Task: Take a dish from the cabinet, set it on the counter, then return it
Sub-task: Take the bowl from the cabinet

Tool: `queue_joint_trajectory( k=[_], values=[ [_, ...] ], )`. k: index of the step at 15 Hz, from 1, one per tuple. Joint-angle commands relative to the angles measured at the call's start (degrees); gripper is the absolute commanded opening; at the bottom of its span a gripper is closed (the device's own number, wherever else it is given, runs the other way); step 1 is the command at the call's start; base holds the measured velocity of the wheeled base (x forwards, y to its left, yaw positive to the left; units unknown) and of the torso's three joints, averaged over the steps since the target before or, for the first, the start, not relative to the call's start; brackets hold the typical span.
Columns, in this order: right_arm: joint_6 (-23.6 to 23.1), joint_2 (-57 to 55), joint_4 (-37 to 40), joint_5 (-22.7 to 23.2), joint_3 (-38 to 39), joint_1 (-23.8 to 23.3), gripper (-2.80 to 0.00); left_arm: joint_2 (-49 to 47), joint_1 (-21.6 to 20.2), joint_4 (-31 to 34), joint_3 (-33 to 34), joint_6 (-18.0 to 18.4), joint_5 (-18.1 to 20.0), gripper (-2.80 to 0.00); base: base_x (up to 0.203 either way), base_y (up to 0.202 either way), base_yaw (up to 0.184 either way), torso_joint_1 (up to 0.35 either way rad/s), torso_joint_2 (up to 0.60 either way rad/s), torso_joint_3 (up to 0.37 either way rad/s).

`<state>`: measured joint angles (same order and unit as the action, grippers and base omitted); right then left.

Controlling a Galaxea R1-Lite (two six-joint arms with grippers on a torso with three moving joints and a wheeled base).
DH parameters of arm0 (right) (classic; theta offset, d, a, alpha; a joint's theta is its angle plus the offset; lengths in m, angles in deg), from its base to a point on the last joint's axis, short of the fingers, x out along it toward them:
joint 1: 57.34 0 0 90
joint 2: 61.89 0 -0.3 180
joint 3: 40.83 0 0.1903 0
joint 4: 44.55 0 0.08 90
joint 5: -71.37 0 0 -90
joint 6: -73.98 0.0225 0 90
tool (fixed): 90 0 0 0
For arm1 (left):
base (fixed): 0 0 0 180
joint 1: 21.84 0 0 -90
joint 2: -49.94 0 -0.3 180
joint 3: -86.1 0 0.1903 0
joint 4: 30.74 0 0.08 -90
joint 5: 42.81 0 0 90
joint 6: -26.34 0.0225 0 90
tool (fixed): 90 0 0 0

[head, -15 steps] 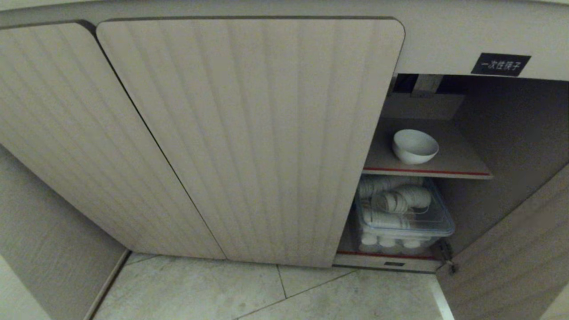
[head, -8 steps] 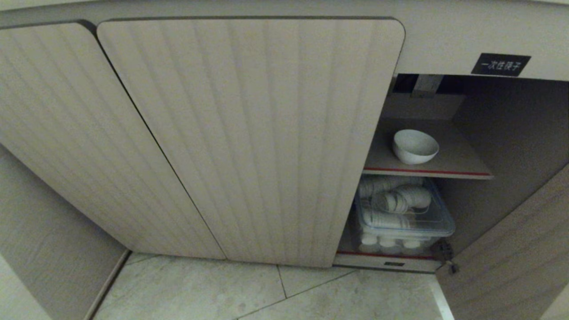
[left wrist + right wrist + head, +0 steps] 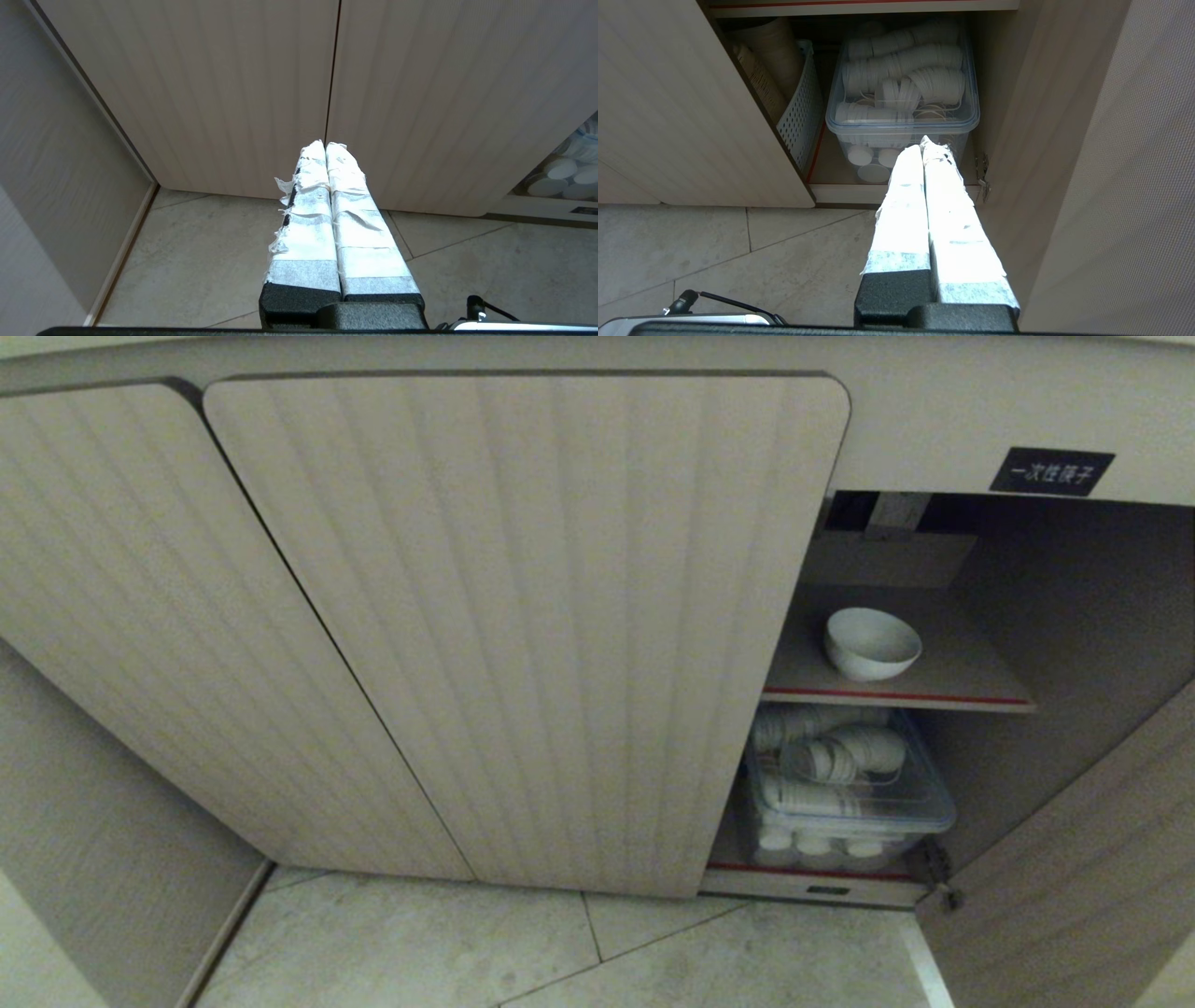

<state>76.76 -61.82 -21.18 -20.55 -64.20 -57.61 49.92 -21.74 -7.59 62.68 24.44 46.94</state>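
The dish (image 3: 871, 642), a small white bowl, stands upright on the red-edged upper shelf (image 3: 896, 695) of the beige fluted cabinet (image 3: 523, 616), whose right door (image 3: 1074, 859) hangs open. Neither arm shows in the head view. My left gripper (image 3: 325, 143) is shut and empty, held above the floor and pointing at the seam between two closed doors. My right gripper (image 3: 922, 142) is also shut and empty, pointing into the open lower compartment from outside it, well below the dish. The counter is out of view.
A clear plastic box (image 3: 845, 793) (image 3: 901, 93) of stacked ribbed white cups fills the lower shelf, beside a white perforated basket (image 3: 798, 112). A black label (image 3: 1051, 471) sits above the opening. The open door (image 3: 1087, 163) stands close beside the right gripper. Tiled floor (image 3: 560, 952) lies below.
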Motion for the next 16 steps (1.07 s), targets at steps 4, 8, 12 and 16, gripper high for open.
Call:
queue_joint_trajectory(
  k=[4, 8, 12, 16],
  values=[
    [0.0, -0.1, 0.0, 0.0, 0.0, 0.0, -2.8, 0.0, 0.0, 0.0, 0.0, 0.0, 0.0, -2.8, 0.0, 0.0, 0.0, 0.0, 0.0, 0.0],
    [0.0, -0.1, 0.0, 0.0, 0.0, 0.0, -2.8, 0.0, 0.0, 0.0, 0.0, 0.0, 0.0, -2.8, 0.0, 0.0, 0.0, 0.0, 0.0, 0.0],
    [-0.2, -0.1, 0.1, 0.0, 0.0, 0.0, -2.8, 0.0, 0.0, 0.0, 0.0, 0.0, 0.0, -2.8, 0.0, 0.0, 0.0, 0.0, 0.0, 0.0],
    [-0.6, -0.1, 0.0, 0.0, 0.0, 0.0, -2.8, 0.0, 0.0, 0.0, 0.0, 0.0, 0.0, -2.8, 0.0, 0.0, 0.0, 0.0, 0.0, 0.0]
  ],
)
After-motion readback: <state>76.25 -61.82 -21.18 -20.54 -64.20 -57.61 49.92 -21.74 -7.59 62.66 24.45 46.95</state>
